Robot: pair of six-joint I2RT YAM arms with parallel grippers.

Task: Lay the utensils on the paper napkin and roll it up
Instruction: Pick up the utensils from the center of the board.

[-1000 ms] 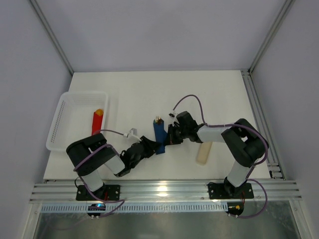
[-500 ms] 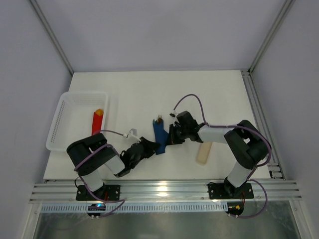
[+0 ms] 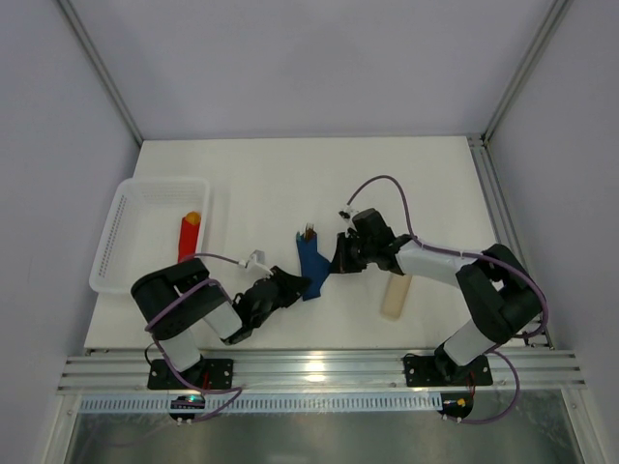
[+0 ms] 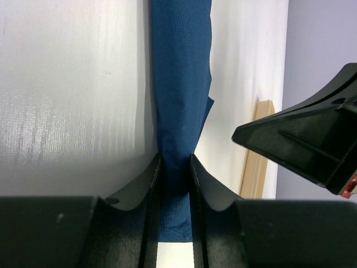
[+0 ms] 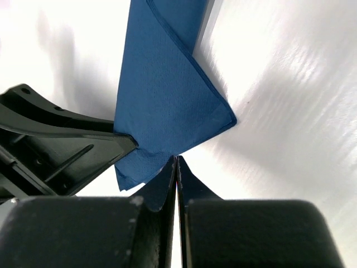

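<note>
The paper napkin (image 3: 309, 261) lies as a narrow navy roll near the table's middle, running away from me. Copper-brown tips of the utensils (image 3: 309, 232) stick out of its far end. My left gripper (image 3: 298, 283) is shut on the roll's near end; in the left wrist view both fingers press the blue paper napkin (image 4: 181, 84) at my left gripper (image 4: 174, 162). A loose triangular flap of the paper napkin (image 5: 167, 106) splays out to the right. My right gripper (image 3: 338, 259) is shut, and in the right wrist view its tips (image 5: 176, 159) touch the flap's edge.
A white basket (image 3: 126, 217) stands at the left edge, with a red block with an orange tip (image 3: 188, 237) inside it. A pale beige bar (image 3: 395, 295) lies to the right of the roll and shows in the left wrist view as the beige bar (image 4: 257, 151).
My left gripper's jaws closed in on the roll's near end. The right arm drew back to the right, and the napkin's flap now spreads wider on that side.
</note>
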